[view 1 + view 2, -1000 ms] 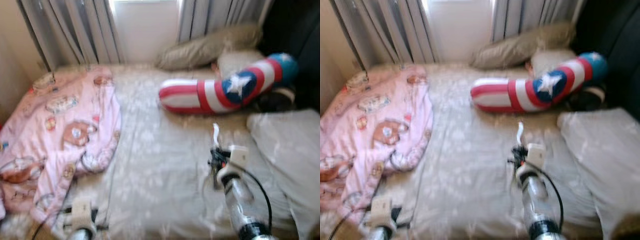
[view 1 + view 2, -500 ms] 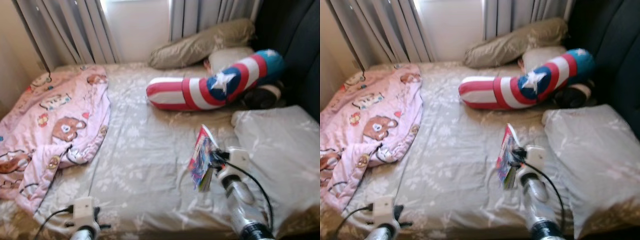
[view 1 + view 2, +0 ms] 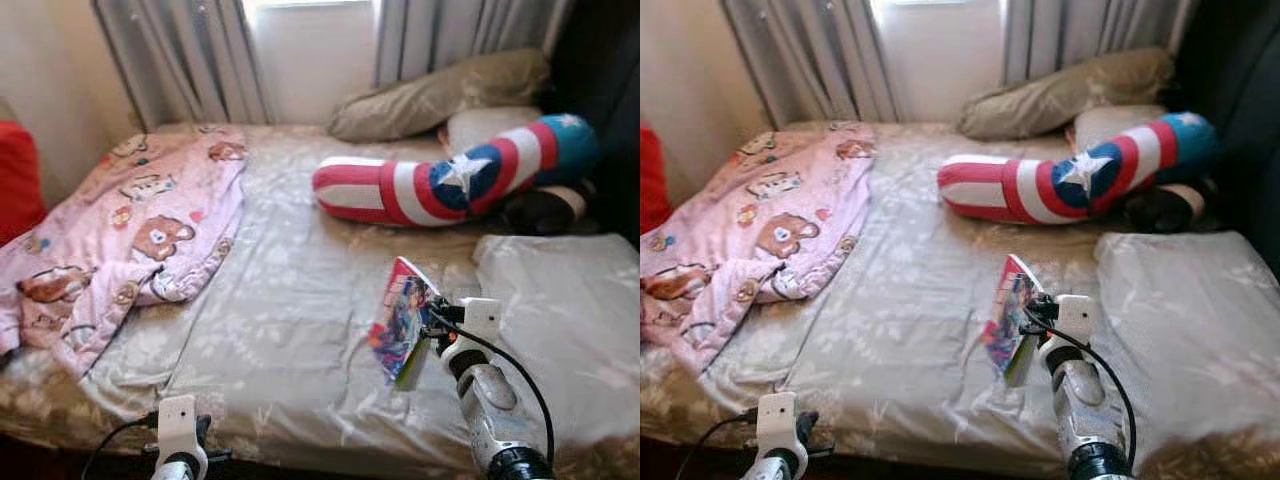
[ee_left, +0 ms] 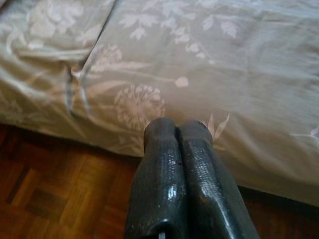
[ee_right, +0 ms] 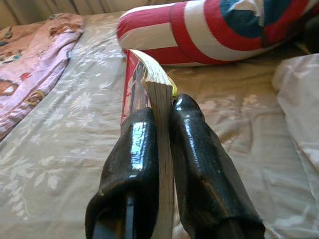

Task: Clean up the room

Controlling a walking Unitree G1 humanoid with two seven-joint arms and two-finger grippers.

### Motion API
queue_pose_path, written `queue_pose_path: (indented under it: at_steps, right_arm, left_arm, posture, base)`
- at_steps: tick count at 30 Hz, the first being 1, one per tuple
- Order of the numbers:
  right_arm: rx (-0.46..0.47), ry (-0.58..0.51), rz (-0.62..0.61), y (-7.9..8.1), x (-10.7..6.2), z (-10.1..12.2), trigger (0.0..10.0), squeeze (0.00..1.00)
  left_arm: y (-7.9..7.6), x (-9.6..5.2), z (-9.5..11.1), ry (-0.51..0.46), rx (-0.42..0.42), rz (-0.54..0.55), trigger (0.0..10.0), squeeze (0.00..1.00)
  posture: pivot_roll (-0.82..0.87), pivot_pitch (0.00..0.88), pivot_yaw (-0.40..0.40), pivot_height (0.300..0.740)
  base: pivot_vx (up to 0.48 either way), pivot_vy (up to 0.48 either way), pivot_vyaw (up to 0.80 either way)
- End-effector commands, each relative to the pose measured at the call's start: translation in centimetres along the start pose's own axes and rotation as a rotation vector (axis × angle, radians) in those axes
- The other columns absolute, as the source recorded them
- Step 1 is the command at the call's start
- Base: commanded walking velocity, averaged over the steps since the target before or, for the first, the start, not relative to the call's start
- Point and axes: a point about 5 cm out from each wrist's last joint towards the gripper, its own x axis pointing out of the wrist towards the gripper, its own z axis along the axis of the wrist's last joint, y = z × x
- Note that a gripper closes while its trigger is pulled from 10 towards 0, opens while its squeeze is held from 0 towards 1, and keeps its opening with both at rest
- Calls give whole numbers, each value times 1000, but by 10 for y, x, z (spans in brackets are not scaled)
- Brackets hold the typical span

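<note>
Right hand (image 5: 162,134) clamped the book (image 3: 400,320) by its edge above the bed (image 3: 290,300); a thin pinch, it could slip

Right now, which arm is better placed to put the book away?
The right. The right gripper is shut on the book, holding it on edge above the bed. The left gripper is shut and empty, low at the bed's near edge over the floor.

Grey curtains (image 3: 190,55) hang behind the bed (image 3: 290,300).
</note>
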Motion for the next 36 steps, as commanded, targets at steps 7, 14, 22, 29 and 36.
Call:
queue_pose_path:
  at_steps: [7,14,22,29,36]
  right_arm:
    - [3,-46,21,7,5,10,10000,0]
    - [0,-45,19,7,6,11,10000,0]
    - [-1,-45,16,6,6,11,10000,0]
    - [0,-43,15,7,5,10,10000,0]
    - [-1,-42,16,7,5,10,10000,0]
  left_arm:
    - [3,1,2,7,13,-2,10000,0]
    - [3,2,2,9,15,-5,10000,0]
    - [2,2,2,8,17,-6,10000,0]
    - [2,1,2,7,18,-4,10000,0]
    - [0,1,1,8,21,-10,10000,0]
  posture:
    - [65,0,14,740]
    - [64,0,14,740]
    - [65,0,11,740]
    - [64,0,12,740]
    - [60,0,14,740]
  base:
    - [0,0,0]
    - [0,0,0]
    - [0,0,0]
    - [70,0,0]
    - [244,0,0]
